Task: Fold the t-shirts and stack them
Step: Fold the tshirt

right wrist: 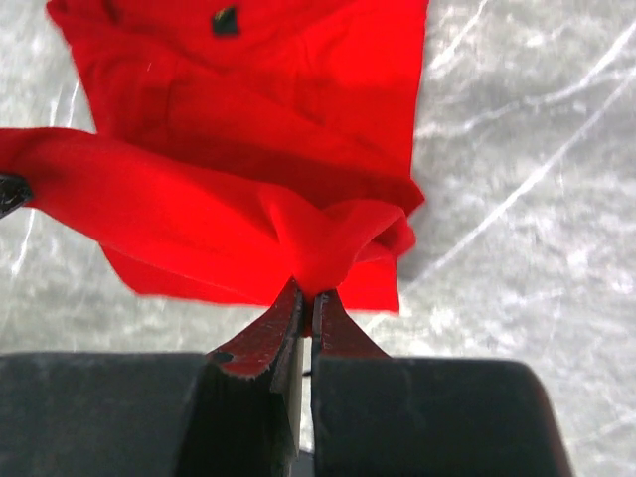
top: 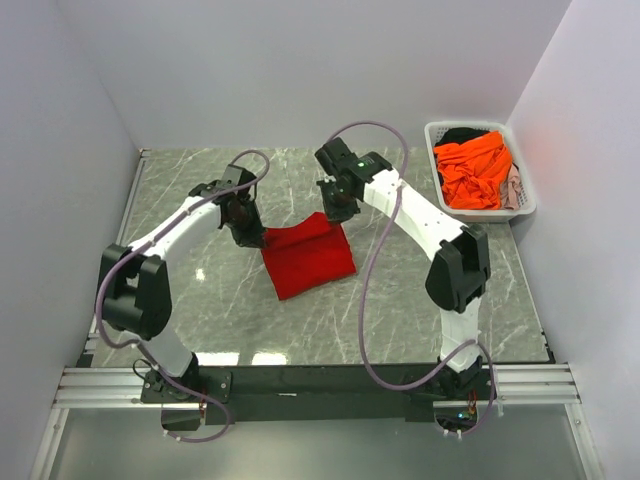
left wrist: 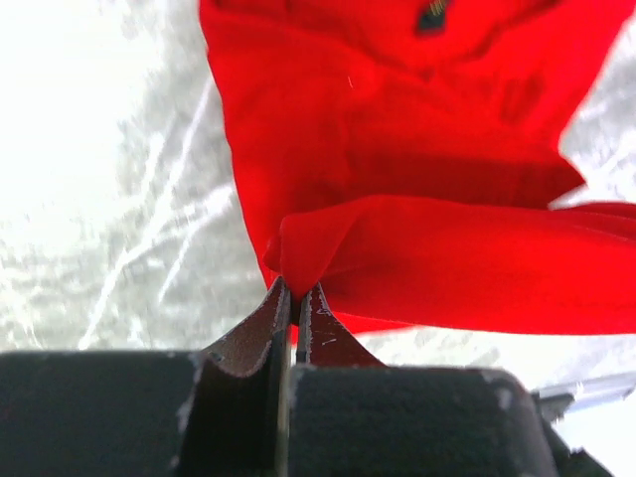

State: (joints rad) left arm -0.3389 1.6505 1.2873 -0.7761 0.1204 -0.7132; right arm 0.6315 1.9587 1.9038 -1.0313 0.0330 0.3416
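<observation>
Orange t-shirt (top: 474,170) in white basket (top: 486,216)

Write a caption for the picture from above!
Left gripper and right gripper each pinch the red t-shirt by its far edge over the marble table; an orange t-shirt sits in the white basket.

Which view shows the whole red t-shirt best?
Top external: the whole red t-shirt is in frame on the table, its far edge held up. The left wrist view shows only part, one corner bunched in the shut left pincer; the right wrist view, the other corner in the shut right pincer.
</observation>
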